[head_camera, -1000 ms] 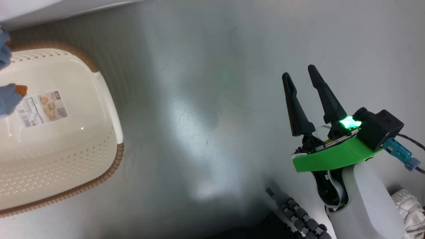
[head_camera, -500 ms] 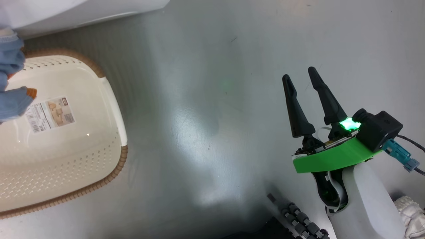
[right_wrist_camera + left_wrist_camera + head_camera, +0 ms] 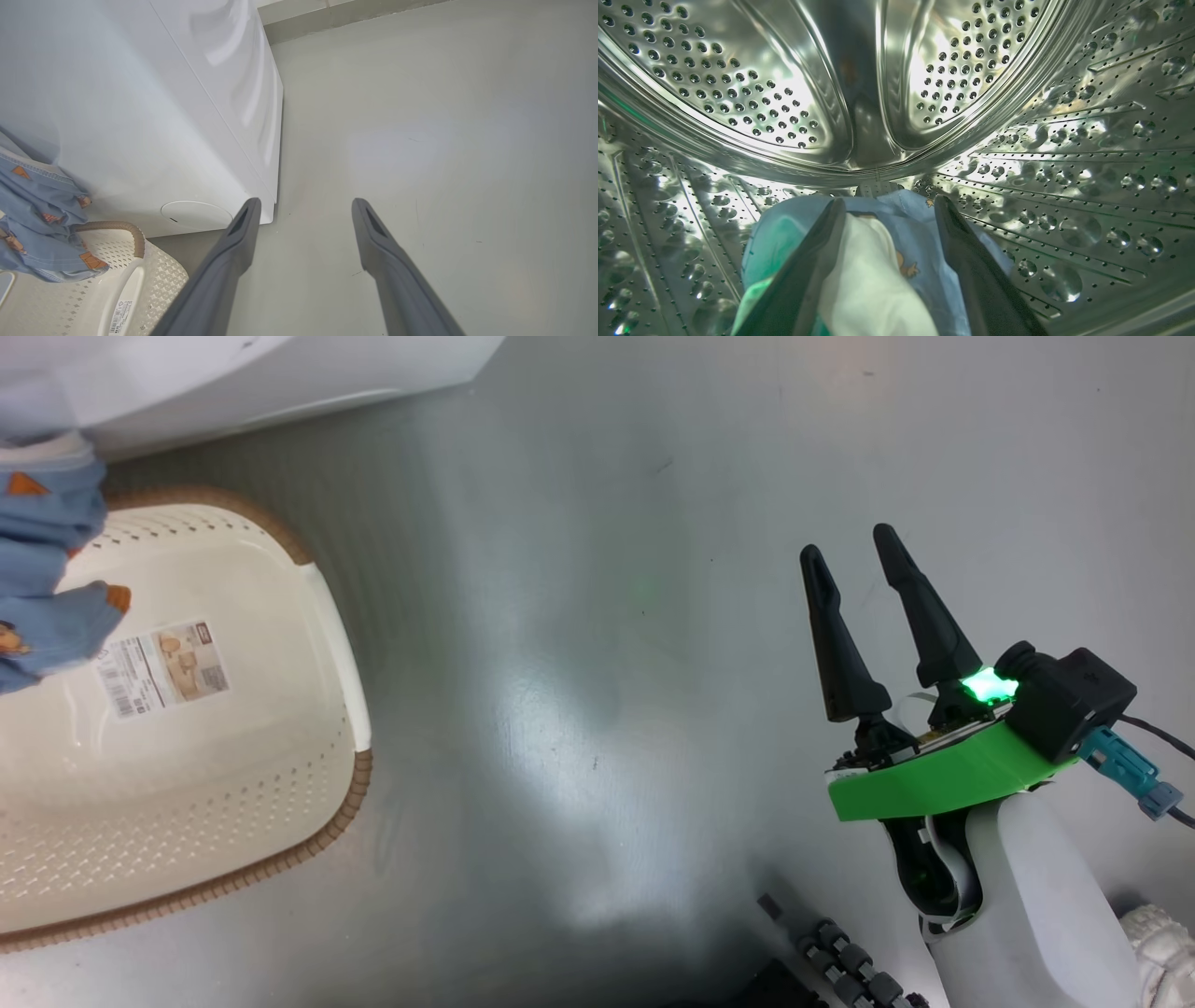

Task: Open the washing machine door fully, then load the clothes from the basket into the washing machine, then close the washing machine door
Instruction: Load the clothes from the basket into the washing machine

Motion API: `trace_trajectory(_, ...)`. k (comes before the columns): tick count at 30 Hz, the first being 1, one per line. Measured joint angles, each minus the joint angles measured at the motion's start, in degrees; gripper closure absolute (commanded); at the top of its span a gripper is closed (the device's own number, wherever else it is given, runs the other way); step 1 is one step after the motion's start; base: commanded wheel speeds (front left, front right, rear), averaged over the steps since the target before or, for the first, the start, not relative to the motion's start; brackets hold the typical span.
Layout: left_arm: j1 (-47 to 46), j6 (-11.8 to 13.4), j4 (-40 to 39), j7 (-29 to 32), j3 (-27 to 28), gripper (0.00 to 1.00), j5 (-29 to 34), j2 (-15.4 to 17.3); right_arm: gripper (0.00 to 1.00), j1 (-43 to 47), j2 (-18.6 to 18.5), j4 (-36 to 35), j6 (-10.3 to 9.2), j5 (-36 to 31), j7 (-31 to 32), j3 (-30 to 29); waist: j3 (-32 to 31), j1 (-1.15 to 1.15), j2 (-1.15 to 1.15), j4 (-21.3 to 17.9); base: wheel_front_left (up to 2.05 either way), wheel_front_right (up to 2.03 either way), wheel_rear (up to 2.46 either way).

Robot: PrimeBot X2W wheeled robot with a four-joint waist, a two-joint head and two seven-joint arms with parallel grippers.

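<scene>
Drum (image 3: 738, 84) surrounds left gripper (image 3: 889, 210), spread over clothes (image 3: 878, 270).

We see the basket (image 3: 322, 616) on the floor (image 3: 607, 663) before the washing machine (image 3: 140, 116), clothes (image 3: 47, 569) over its left side, more clothes (image 3: 878, 280) in the drum (image 3: 738, 93).

The right pincer (image 3: 846, 542) is showing two long, pointy black fingers (image 3: 840, 653). A bright green plate (image 3: 934, 782) is sitting under them. A green light (image 3: 988, 686) is glowing beside a black box (image 3: 1074, 705) with a blue plug (image 3: 1120, 767). The white arm (image 3: 1036, 896) is shining.
</scene>
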Motion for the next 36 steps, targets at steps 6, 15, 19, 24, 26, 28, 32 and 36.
trace_trajectory(6, 1.2, 1.6, -0.6, -0.7, -0.3, 0.0, 1.1, -0.6, 0.0, 0.3, 0.0, 0.1, 0.0, 0.0, 0.0, 0.2, -0.9, 0.0, 0.0, 0.3, 0.0, 0.0, 0.0)
trace_trajectory(15, 3.1, 3.6, -3.9, -1.0, -1.0, 0.0, 3.7, -0.5, 0.0, 0.9, 0.0, 0.9, 0.0, 0.0, 0.0, 0.3, -2.5, 0.0, 0.0, 0.4, 0.0, 0.0, 0.0)
trace_trajectory(19, 4.5, 4.0, -5.4, -1.2, -0.9, 0.0, 4.3, -0.5, 0.0, 0.9, 0.0, 1.2, 0.0, 0.0, 0.0, 0.4, -3.6, 0.0, 0.0, 0.4, 0.0, 0.0, 0.0)
trace_trajectory(24, 5.8, 4.5, -6.4, -1.2, -0.6, 0.0, 4.6, -0.7, 0.0, 0.9, 0.0, 1.5, 0.0, 0.0, 0.0, 0.2, -4.6, 0.0, 0.0, 0.5, 0.0, 0.0, 0.0)
trace_trajectory(26, 6.7, 4.5, -6.9, -1.2, -0.3, 0.0, 4.6, -0.8, 0.0, 0.9, 0.0, 1.6, 0.0, 0.0, 0.0, 0.1, -5.1, 0.0, 0.0, 0.7, 0.0, 0.0, 0.0)
trace_trajectory(28, 7.4, 4.6, -7.4, -1.2, 0.0, 0.0, 4.6, -1.1, 0.0, 0.9, 0.0, 1.8, 0.0, -0.1, 0.0, -0.1, -5.6, 0.0, 0.0, 0.9, 0.0, 0.0, 0.0)
trace_trajectory(32, 9.8, 5.0, -8.4, -1.2, 0.8, 0.0, 4.6, -1.9, 0.0, 0.9, 0.0, 2.2, 0.0, -0.6, 0.0, -0.5, -6.8, 0.0, 0.0, 1.5, 0.0, 0.0, 0.0)
trace_trajectory(36, 12.6, 5.1, -9.8, -1.2, 1.8, 0.0, 4.6, -2.7, 0.0, 1.3, 0.0, 2.5, 0.0, -1.1, 0.0, -1.2, -8.1, 0.0, 0.0, 2.3, 0.0, 0.0, 0.0)
